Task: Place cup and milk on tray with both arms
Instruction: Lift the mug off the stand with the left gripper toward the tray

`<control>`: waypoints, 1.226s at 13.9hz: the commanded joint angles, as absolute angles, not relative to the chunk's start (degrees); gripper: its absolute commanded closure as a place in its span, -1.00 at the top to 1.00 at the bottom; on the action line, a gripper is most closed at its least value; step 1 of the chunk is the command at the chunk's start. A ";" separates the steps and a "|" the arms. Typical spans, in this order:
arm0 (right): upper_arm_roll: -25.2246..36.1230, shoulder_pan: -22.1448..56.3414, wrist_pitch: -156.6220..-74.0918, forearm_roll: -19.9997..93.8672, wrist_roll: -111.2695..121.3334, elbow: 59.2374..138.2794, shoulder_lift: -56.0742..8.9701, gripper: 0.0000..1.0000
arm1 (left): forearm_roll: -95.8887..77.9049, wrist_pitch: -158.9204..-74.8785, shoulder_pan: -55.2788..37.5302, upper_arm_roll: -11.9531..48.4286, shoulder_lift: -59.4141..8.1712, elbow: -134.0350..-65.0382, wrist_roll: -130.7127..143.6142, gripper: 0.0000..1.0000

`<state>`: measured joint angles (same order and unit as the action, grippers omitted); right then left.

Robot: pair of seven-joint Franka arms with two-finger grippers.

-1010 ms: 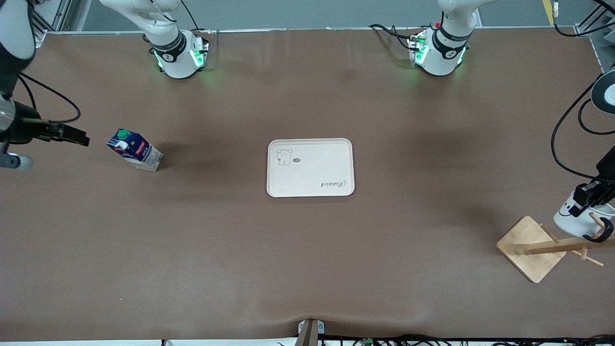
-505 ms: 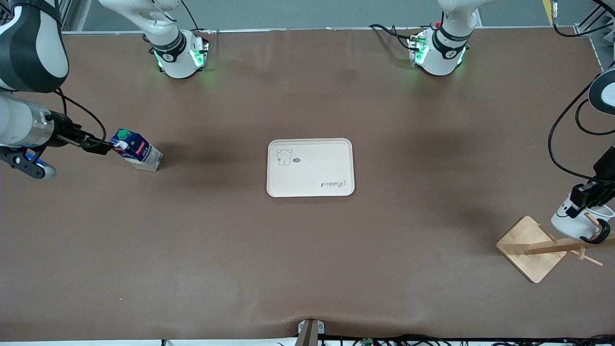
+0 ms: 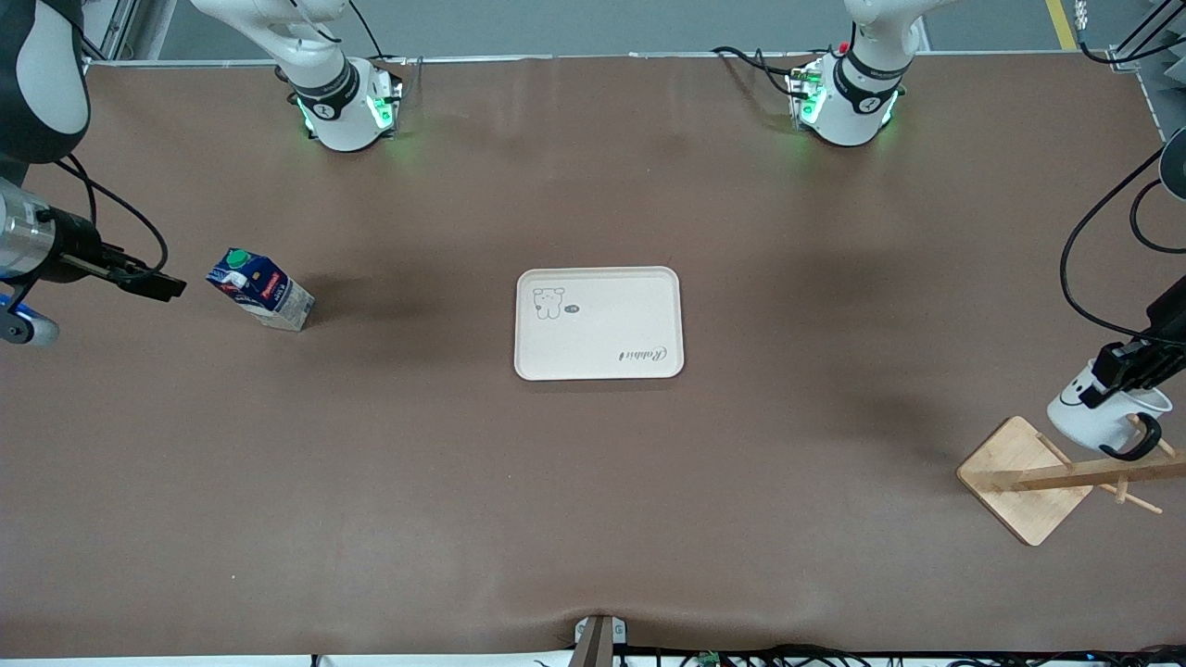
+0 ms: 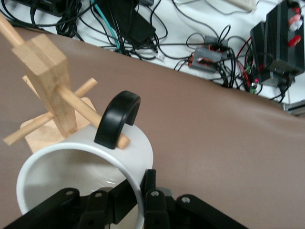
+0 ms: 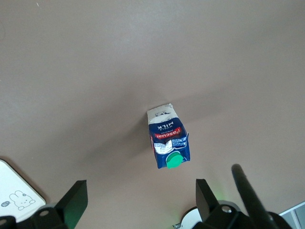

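The white cup (image 3: 1086, 419) hangs at the wooden rack, and a peg (image 4: 76, 102) passes through its black handle (image 4: 117, 118). My left gripper (image 3: 1124, 368) is shut on the cup's rim (image 4: 138, 183), with one finger inside and one outside. The milk (image 3: 262, 289) stands on the table toward the right arm's end, green cap up. My right gripper (image 3: 156, 282) hovers open beside the carton, apart from it. In the right wrist view the milk (image 5: 167, 138) lies ahead of the open right gripper (image 5: 141, 195). The cream tray (image 3: 599, 322) lies mid-table with nothing on it.
The wooden rack (image 3: 1024, 477) stands on a square base near the left arm's end of the table, with pegs sticking out of its post (image 4: 45, 71). Cables and power boxes (image 4: 281, 38) lie off the table edge. A tray corner (image 5: 14, 195) shows in the right wrist view.
The left gripper has drawn the cup slightly toward the tray along the peg. The right gripper swung in close to the milk, then backed off a little.
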<state>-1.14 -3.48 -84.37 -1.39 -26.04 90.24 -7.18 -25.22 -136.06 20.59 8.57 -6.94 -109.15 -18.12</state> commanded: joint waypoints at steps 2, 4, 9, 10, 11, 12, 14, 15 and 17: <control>-1.58 -4.13 -83.50 -2.29 -24.79 87.98 -8.70 1.00 | -16.36 -126.86 20.57 13.00 -4.39 -103.29 -8.38 -1.00; -1.41 -4.57 -83.06 -1.58 -23.04 88.50 -8.88 1.00 | -15.39 -123.06 20.57 16.33 -4.31 -102.31 -3.37 -1.00; -1.41 -7.29 -85.51 -1.49 -15.91 103.24 -5.55 1.00 | -5.37 -117.43 20.39 27.22 -5.09 -100.46 16.40 -1.00; -1.49 -7.47 -86.65 -1.49 -15.56 106.75 -4.32 1.00 | -4.49 -117.33 20.39 29.60 -5.79 -100.46 19.05 -1.00; -1.49 -7.38 -88.75 -1.49 -15.47 110.27 -2.83 1.00 | -4.22 -117.25 20.30 31.71 -6.32 -100.46 21.07 -1.00; -1.58 -7.03 -92.34 -1.49 -15.38 114.65 -0.64 1.00 | -4.13 -117.07 20.13 33.47 -6.76 -100.63 23.18 -1.00; -1.58 -7.20 -98.50 -1.58 -12.33 121.18 1.92 1.00 | -3.17 -116.89 16.28 34.98 -8.34 -100.55 29.23 -1.00; -1.50 -7.64 -99.74 -1.58 -10.74 121.90 2.11 1.00 | -1.95 -116.89 13.48 34.98 -9.74 -100.37 33.10 -1.00; -1.49 -8.17 -103.85 -1.58 -10.72 125.83 3.42 1.00 | 0.86 -117.33 6.80 34.98 -13.78 -99.06 41.88 -1.00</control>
